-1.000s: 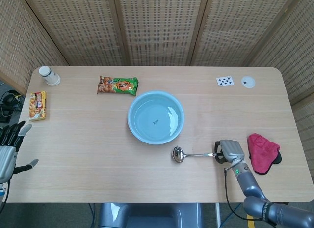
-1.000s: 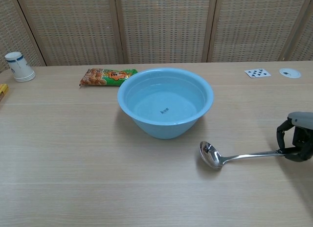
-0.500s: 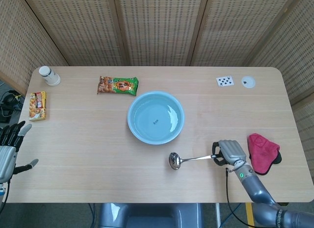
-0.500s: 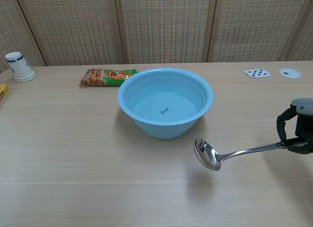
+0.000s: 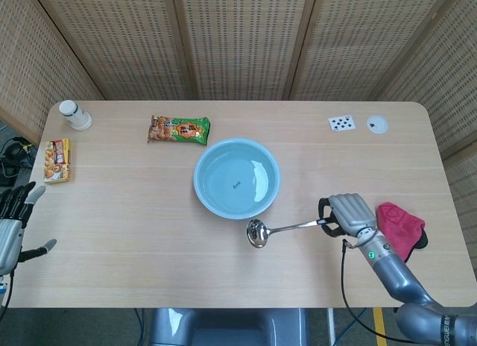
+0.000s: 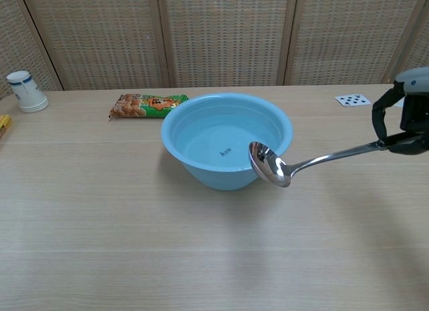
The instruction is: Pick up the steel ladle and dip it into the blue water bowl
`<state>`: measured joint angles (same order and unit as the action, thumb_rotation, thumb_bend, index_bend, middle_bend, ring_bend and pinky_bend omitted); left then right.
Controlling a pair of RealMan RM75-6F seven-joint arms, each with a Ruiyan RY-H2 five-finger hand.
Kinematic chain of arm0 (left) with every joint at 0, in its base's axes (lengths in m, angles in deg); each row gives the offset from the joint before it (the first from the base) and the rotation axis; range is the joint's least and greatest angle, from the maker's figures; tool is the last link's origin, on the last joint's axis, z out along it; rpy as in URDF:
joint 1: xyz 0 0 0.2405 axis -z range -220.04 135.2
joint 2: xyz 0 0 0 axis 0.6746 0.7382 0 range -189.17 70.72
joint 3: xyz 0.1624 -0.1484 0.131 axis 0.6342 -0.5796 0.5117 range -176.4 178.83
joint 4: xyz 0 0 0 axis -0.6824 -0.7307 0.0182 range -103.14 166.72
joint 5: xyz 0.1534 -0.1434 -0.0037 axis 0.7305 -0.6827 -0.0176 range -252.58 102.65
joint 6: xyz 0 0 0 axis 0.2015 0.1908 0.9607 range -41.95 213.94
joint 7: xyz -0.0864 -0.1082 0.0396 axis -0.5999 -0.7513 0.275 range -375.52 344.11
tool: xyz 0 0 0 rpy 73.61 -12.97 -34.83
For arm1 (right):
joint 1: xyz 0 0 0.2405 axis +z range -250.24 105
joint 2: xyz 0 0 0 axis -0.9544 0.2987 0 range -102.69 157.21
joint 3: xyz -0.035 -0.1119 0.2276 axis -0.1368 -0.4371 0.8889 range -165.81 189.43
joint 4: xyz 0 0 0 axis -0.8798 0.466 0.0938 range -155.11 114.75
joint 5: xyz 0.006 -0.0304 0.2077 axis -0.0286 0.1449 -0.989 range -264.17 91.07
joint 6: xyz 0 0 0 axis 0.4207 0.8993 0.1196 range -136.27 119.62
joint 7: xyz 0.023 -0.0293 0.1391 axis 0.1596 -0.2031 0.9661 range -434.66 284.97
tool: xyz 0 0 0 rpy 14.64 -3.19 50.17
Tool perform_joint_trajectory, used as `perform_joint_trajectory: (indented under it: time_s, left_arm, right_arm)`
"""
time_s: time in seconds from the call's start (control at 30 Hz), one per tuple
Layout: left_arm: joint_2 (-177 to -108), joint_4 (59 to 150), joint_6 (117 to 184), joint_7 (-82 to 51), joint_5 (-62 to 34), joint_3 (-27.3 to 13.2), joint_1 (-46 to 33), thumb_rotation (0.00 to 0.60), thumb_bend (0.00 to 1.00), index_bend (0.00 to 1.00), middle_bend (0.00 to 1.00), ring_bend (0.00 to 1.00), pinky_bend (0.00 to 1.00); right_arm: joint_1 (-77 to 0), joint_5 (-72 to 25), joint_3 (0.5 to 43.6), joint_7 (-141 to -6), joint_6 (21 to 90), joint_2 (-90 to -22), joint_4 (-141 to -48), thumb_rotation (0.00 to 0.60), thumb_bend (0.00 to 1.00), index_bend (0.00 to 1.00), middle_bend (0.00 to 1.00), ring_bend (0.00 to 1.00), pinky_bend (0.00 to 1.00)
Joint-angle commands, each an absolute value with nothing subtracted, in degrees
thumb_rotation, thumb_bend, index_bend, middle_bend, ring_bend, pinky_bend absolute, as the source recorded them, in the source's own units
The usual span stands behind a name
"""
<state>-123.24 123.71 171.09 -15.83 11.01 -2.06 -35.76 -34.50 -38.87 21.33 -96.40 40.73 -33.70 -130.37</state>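
The steel ladle [image 5: 258,232] [image 6: 269,166] hangs in the air, its handle held by my right hand [image 5: 348,215] [image 6: 405,120] at the right of the table. Its cup sits lower than the handle, just in front of the near right side of the blue water bowl [image 5: 236,177] [image 6: 226,137]. The bowl stands at the table's middle with water in it. My left hand [image 5: 13,225] is off the table's left edge, fingers spread and holding nothing.
A snack packet [image 5: 179,130] [image 6: 147,104] lies behind the bowl to the left. A white cup [image 5: 74,115] [image 6: 24,91] and a yellow box [image 5: 57,159] sit far left. Playing card [image 5: 341,123] and white disc [image 5: 377,124] lie at the back right; a red cloth [image 5: 399,227] lies beside my right hand.
My right hand has lifted the ladle off the table and carried it up and left, so its cup now hangs close to the bowl's near side. The left hand stayed put.
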Motion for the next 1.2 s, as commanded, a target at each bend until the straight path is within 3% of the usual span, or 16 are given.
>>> perform_joint_trajectory:
  time_s: [0.03, 0.2, 0.53, 1.2]
  left_arm:
    - [-123.29, 123.46, 170.61, -15.9, 10.52, -2.26, -35.55, 0.6, 0.0, 0.0, 0.0, 0.0, 0.0]
    - [-123.47, 123.12, 169.77, -15.88, 9.96, -2.29, -35.27, 0.6, 0.0, 0.0, 0.0, 0.0, 0.0]
    - [-123.71, 122.09, 168.34, -16.58, 7.74, -3.04, -34.83, 0.6, 0.0, 0.0, 0.0, 0.0, 0.0]
    - [-124.31, 120.07, 164.91, -17.03, 3.53, -4.41, -33.59, 0.6, 0.0, 0.0, 0.0, 0.0, 0.0]
  right_arm:
    - [-28.52, -47.48, 24.59, -100.35, 40.28, -30.42, -133.27, 0.6, 0.87, 0.75, 1.0, 1.0, 1.0]
    - [-20.15, -59.44, 26.24, -105.71, 40.28, -30.64, -130.33, 0.6, 0.87, 0.75, 1.0, 1.0, 1.0]
    - [-3.2, -83.75, 23.01, -121.88, 45.03, -41.36, -117.37, 0.6, 0.87, 0.75, 1.0, 1.0, 1.0]
    - [9.15, -99.12, 21.89, -143.84, 50.65, -62.33, -93.77, 0.6, 0.87, 0.75, 1.0, 1.0, 1.0]
